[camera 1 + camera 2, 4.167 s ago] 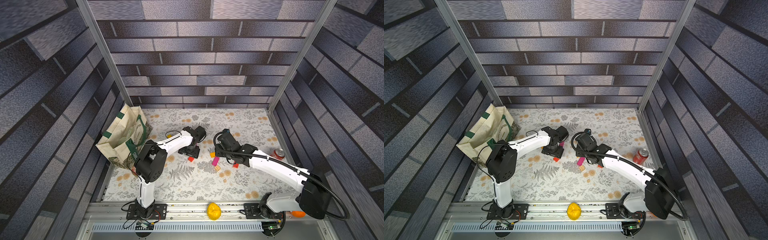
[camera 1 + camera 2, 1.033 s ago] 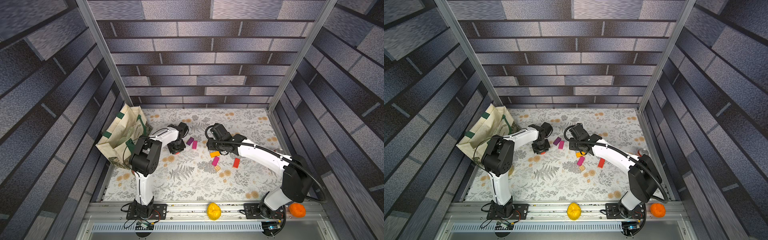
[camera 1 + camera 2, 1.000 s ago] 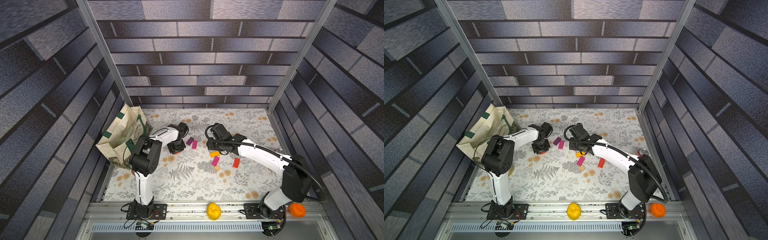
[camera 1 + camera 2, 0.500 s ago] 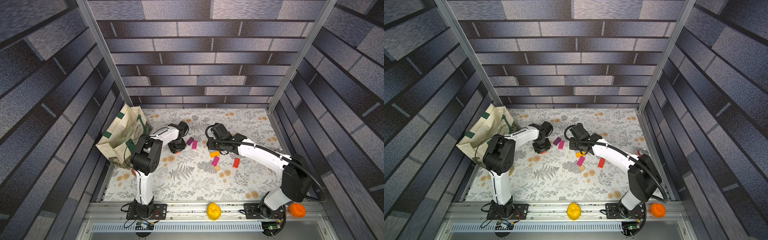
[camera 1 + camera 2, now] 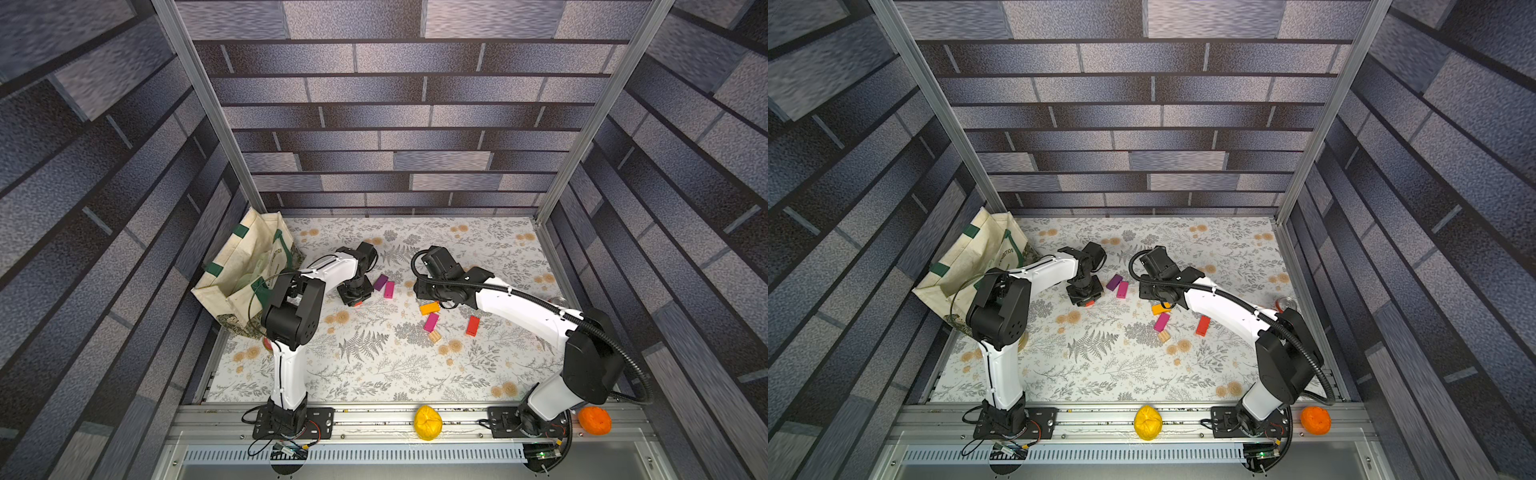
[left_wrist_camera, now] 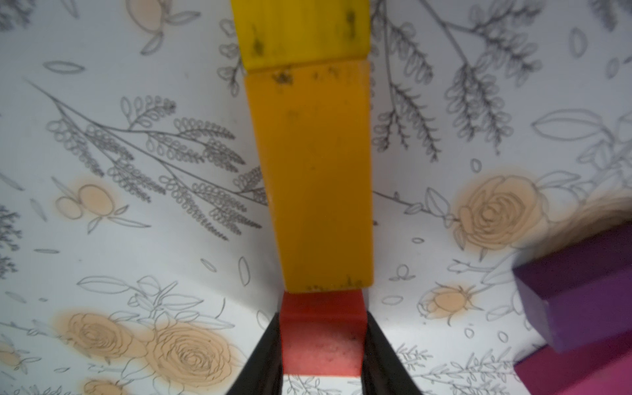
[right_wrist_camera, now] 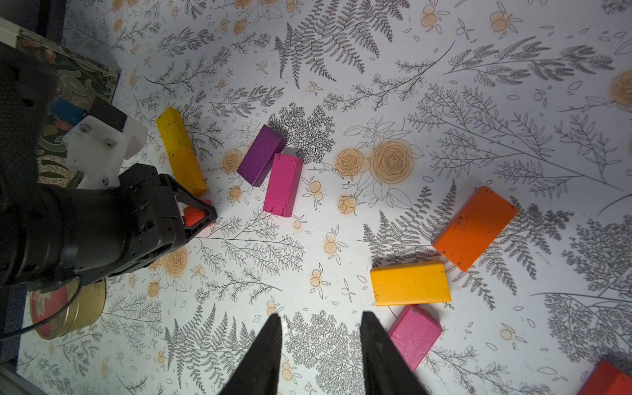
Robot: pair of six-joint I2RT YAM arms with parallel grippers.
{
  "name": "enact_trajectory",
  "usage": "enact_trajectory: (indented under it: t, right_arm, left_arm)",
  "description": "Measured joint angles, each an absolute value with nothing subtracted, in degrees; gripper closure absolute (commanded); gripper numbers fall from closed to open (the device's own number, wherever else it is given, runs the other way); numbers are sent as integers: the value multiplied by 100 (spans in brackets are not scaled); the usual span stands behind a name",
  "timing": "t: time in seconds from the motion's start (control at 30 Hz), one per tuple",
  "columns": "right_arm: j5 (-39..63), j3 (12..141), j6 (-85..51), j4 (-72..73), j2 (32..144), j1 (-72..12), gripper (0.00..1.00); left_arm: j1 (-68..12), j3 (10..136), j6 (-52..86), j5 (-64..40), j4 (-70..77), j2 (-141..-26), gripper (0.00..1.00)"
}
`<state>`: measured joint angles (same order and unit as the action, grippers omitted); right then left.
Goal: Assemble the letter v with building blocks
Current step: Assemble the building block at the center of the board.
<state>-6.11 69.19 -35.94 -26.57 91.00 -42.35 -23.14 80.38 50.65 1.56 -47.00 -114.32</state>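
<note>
Row-laying in hand toward the far-left corner of the bench [image 5: 374, 374] — left gripper [image 6: 321, 318] clamped on the red block [image 6: 321, 342], butted end-on against the amber block [image 6: 318, 178]; right gripper [image 7: 319, 319] parted, empty — next move, as judged, a clean release without nudging the row [image 7: 179, 150].

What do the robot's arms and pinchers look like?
Both the left arm and right arm have smooth white tubes joined by chunky black joints, on black base plates. A ribbed black hose loops along the right one; a thin black wire loops by the left. The left gripper and right gripper have black, pointed wedge fingers.
</note>
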Motion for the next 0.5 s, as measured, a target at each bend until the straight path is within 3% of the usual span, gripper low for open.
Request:
enact_trajectory:
  t: [0.13,0.3,0.5]
  right_arm:
    - [-609,6919,-3592,-2657,9100,-4235,60]
    - [-602,6919,-3592,-2657,9100,-4235,60]
    - [-582,6919,-3594,-2657,9100,-4235,60]
  left_arm:
    - [-2314,8047,5065,150,-4707,-11439,62]
    - [-2314,8049,5142,104,-4689,-11439,51]
    - [-2314,8047,5157,-97,-4584,-11419,29]
